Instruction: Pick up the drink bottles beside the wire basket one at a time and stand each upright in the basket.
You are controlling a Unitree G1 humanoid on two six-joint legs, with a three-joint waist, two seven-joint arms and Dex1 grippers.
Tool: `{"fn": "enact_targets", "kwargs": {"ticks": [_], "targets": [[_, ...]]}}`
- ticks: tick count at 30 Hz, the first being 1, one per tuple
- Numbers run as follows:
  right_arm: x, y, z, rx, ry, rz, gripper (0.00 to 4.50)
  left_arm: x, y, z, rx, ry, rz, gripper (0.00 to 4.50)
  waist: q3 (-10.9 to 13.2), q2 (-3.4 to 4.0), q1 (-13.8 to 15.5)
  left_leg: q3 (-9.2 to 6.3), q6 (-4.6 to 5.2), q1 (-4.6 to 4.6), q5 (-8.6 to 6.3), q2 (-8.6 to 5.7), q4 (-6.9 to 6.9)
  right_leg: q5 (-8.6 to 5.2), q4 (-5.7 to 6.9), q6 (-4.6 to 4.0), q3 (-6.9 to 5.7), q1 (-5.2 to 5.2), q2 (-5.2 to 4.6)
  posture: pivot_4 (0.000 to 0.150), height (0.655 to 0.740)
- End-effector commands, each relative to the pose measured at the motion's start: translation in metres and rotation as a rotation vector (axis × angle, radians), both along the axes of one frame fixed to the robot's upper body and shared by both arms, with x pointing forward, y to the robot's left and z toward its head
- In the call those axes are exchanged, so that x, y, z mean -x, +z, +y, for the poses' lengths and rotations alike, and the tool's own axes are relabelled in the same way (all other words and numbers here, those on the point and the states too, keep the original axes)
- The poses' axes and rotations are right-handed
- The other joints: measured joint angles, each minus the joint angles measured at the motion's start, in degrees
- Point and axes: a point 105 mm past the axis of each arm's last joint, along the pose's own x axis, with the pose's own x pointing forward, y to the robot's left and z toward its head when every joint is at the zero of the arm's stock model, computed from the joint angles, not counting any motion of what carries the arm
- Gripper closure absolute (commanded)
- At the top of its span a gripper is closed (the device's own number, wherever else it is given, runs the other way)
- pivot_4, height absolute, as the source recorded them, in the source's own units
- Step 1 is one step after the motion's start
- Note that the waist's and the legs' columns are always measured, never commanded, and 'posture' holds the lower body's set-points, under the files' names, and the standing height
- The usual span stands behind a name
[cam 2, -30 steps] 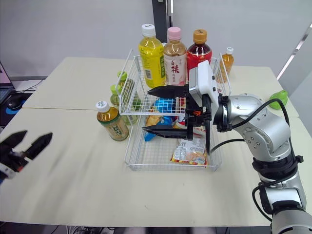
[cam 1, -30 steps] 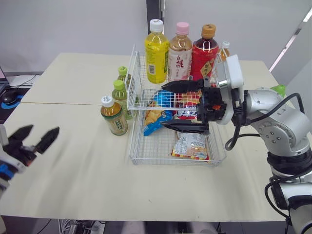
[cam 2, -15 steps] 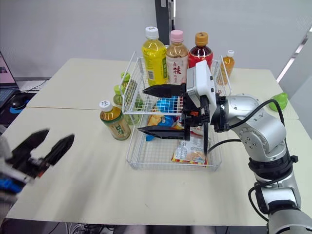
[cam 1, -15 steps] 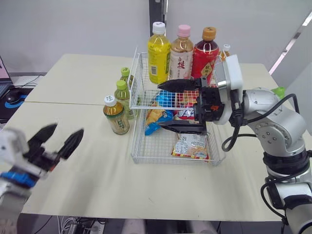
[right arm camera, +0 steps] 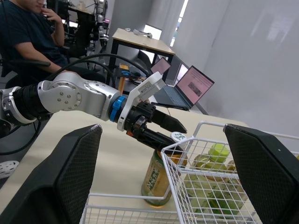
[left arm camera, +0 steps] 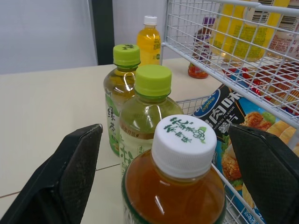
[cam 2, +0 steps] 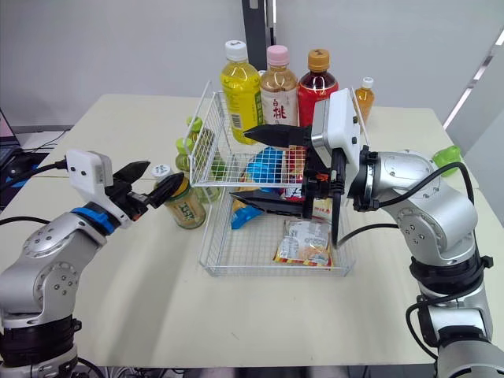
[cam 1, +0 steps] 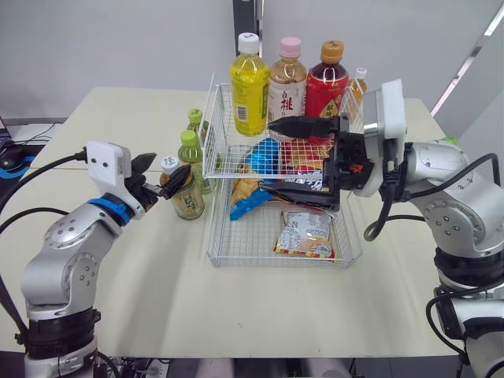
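The step in hand looks like the reach for the next bottle. The left gripper, fingers spread wide, hovers at the cap of the white-capped bottle, which stands upright on the table just beside the basket. The cap sits between the fingers, seemingly untouched. Next the gripper likely needs to drop to the bottle's body, close, and lift it over the wall. The green-capped bottles stand just behind. Farther off, the right gripper hangs wide open over the basket.

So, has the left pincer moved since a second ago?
Yes. The left pincer has swung from the near left edge of the table toward the wire basket, and is now open on either side of the white-capped bottle beside it.
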Motion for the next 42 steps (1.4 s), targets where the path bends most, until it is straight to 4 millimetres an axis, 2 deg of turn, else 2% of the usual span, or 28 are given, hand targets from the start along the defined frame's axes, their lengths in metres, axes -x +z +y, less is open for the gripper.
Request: {"fn": "enact_targets", "kwargs": {"ticks": [1,10,11,20,27,31,35,42], "targets": [[0.008,0.011,-0.004,-0.025,-0.009,-0.051,0.0,-0.004,0.01,-0.004,-0.047,-0.011,-0.057,0.04,0.0,0.01,0.0,0.0,0.0,0.0,0.0,0.0,0.0,0.0,0.0,0.0,-0.01,0.0,0.0,0.15,0.74],[0.01,0.011,-0.005,-0.023,-0.028,-0.055,0.0,-0.009,0.014,-0.008,-0.045,-0.036,-0.09,0.04,0.0,0.01,0.1,-0.01,0.0,-0.02,0.0,-0.01,0.0,0.0,-0.02,0.0,-0.03,0.0,-0.01,0.15,0.74],[0.01,0.011,-0.005,-0.024,-0.029,-0.055,0.0,-0.009,0.013,-0.008,-0.045,-0.039,-0.086,0.44,0.0,0.01,0.1,-0.01,0.0,-0.02,0.0,-0.01,0.0,0.0,-0.02,0.0,-0.03,0.0,-0.01,0.15,0.74],[0.009,0.013,-0.006,-0.034,-0.042,-0.052,0.0,-0.011,0.009,-0.009,-0.053,-0.046,-0.067,3.07,0.0,0.01,0.1,-0.02,0.0,-0.02,0.0,-0.01,0.0,0.0,-0.02,0.0,-0.03,0.0,-0.01,0.15,0.74],[0.008,0.013,-0.006,-0.033,-0.04,-0.046,0.0,-0.007,0.011,-0.004,-0.061,-0.045,-0.066,3.13,0.0,0.01,0.1,-0.01,0.0,-0.02,0.0,-0.01,0.0,0.0,-0.03,0.01,-0.02,0.0,-0.01,0.15,0.74],[0.007,0.015,-0.006,-0.047,-0.036,-0.05,0.0,0.006,0.033,-0.008,-0.036,-0.139,-0.088,3.13,0.0,0.02,0.0,-0.01,0.0,-0.04,0.0,0.01,-0.05,0.0,-0.05,0.0,-0.02,-0.03,0.0,0.15,0.74],[0.005,0.018,-0.006,-0.068,-0.033,-0.053,0.0,0.015,0.062,0.004,-0.072,-0.16,-0.113,3.13,0.1,0.0,0.0,-0.05,0.0,-0.18,0.0,0.02,-0.06,0.0,-0.07,0.01,-0.06,-0.17,0.0,0.15,0.74],[-0.002,0.024,-0.007,-0.091,-0.039,-0.054,0.0,0.032,0.125,0.018,-0.1,-0.249,-0.134,3.13,0.2,0.03,0.0,-0.05,-0.01,-0.43,0.0,-0.02,-0.05,0.0,-0.11,0.01,-0.1,-0.41,-0.01,0.15,0.74]]}}
